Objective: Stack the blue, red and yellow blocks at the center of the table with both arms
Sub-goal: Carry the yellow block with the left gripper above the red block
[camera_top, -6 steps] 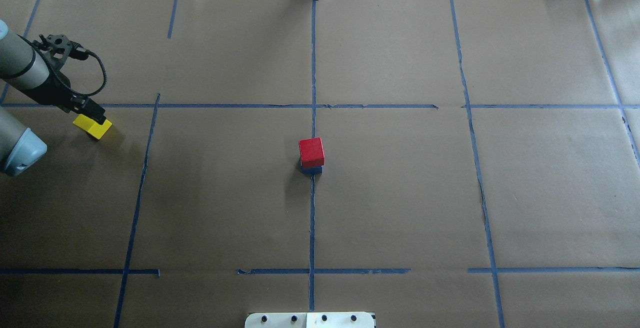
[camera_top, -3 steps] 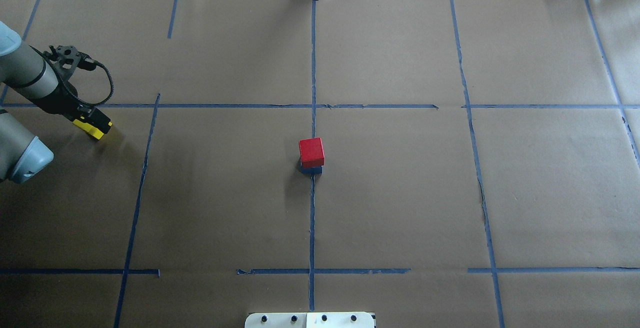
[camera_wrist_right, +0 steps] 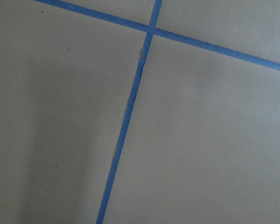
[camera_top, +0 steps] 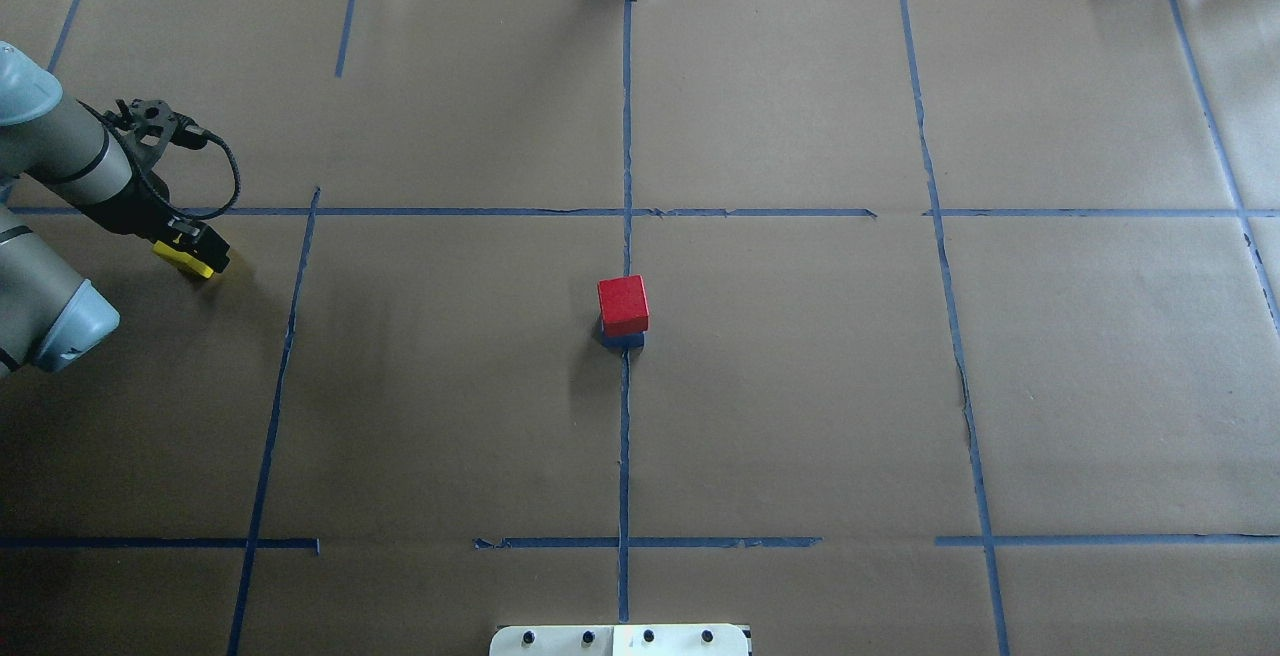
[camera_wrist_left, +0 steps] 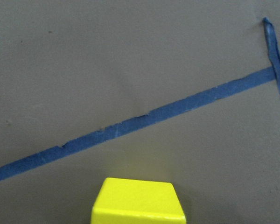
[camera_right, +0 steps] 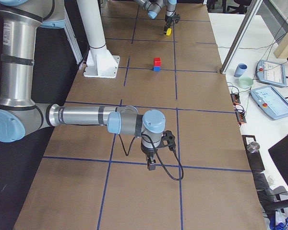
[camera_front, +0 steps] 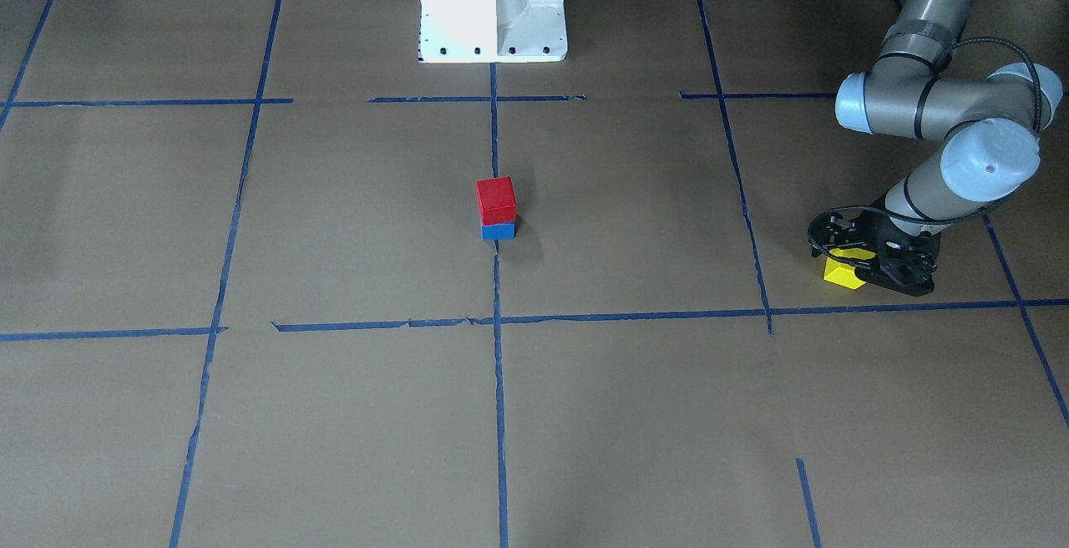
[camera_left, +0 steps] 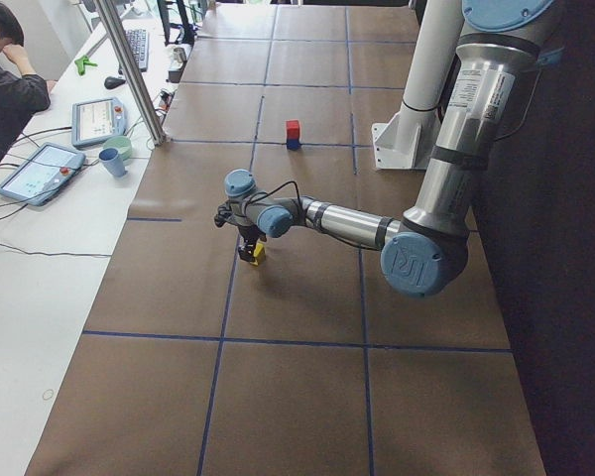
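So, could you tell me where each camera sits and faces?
Front: across the table, facing the base; left arm at right.
Overhead: behind the base, looking down; left arm at left.
Left: table's end; left arm near.
Right: other end; right arm near.
Left wrist: down at yellow block; no fingers.
Right wrist: down at tape; none.
Exterior views share the red block.

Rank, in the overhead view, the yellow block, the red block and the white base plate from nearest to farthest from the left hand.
1. yellow block: at the left hand, far left.
2. red block: middle, atop the blue block.
3. white base plate: bottom edge, centre.
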You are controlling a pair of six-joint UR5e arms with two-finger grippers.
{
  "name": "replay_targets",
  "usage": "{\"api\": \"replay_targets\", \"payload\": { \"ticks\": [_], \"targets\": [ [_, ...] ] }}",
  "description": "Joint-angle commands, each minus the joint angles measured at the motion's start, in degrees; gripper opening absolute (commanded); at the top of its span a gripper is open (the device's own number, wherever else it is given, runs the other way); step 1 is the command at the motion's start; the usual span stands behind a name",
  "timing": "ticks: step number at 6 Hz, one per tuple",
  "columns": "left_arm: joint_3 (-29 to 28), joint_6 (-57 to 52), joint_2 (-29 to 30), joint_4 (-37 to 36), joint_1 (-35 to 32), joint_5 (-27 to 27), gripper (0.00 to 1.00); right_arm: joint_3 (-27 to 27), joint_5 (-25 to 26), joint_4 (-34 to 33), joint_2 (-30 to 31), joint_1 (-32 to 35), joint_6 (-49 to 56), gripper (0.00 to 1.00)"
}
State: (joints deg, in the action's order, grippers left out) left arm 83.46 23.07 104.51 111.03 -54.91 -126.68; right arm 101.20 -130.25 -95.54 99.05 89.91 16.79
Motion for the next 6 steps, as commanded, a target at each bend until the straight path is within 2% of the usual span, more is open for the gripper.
{"api": "replay_targets", "payload": {
  "ticks": [1,2,4,5,6],
  "targets": [
    [1.6,2.7,2.4,0.0,-0.1,0.1,0.03,0.1,0.0,0.0,0.0,0.0,0.0,1.00],
    [2.2,6.9,4.6,-0.2,-0.1,0.1,0.03,0.1,0.0,0.0,0.0,0.0,0.0,1.00],
    [4.9,26.1,10.2,-0.5,2.0,0.1,0.04,0.1,0.0,0.0,0.0,0.0,-0.1,1.00],
    [5.2,37.1,15.1,-2.5,5.7,0.1,0.04,0.1,0.0,0.0,0.0,0.0,0.0,1.00],
    [5.5,42.8,21.2,-8.6,7.3,0.5,0.04,0.1,0.0,0.0,0.0,0.0,0.0,1.00]
  ]
}}
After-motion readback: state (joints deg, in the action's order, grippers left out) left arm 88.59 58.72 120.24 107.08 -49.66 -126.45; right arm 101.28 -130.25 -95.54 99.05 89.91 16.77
